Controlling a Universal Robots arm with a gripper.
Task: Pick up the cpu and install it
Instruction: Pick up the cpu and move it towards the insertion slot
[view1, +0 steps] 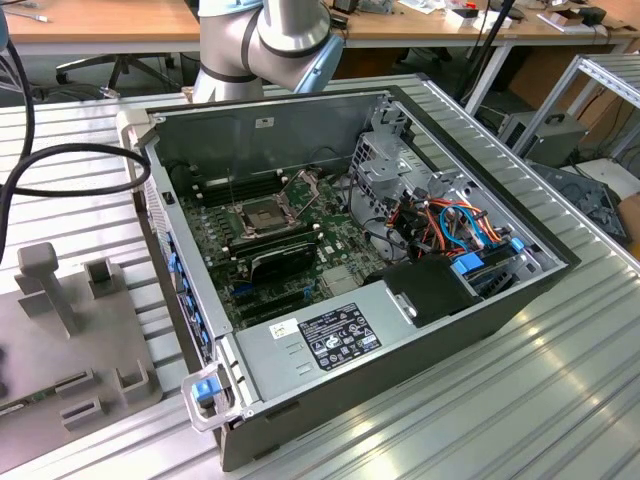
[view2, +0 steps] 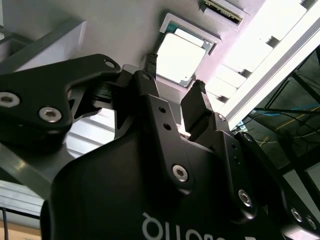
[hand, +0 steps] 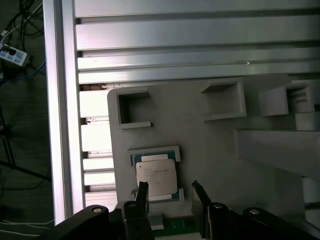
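Observation:
The cpu (hand: 156, 175) is a small silver-grey square chip lying flat in a shallow pocket of a grey fixture plate (hand: 210, 145). In the second wrist view the cpu (view2: 181, 56) looks bright, just beyond the fingertips. My gripper (hand: 171, 196) is open, its two black fingers (hand: 142, 192) apart, with nothing between them. It hovers close over the chip's near edge and does not touch it. In the exterior view the open computer case (view1: 480, 320) holds the motherboard, whose cpu socket (view1: 262, 215) has its metal frame raised.
The fixture plate (view1: 60, 330) with upright grey blocks lies at the exterior view's left, on a ribbed aluminium table (view1: 560, 400). Inside the case are a power supply (view1: 320, 340), a drive cage (view1: 400, 165) and coloured cables (view1: 450, 225). A black cable (view1: 70, 150) loops near the case.

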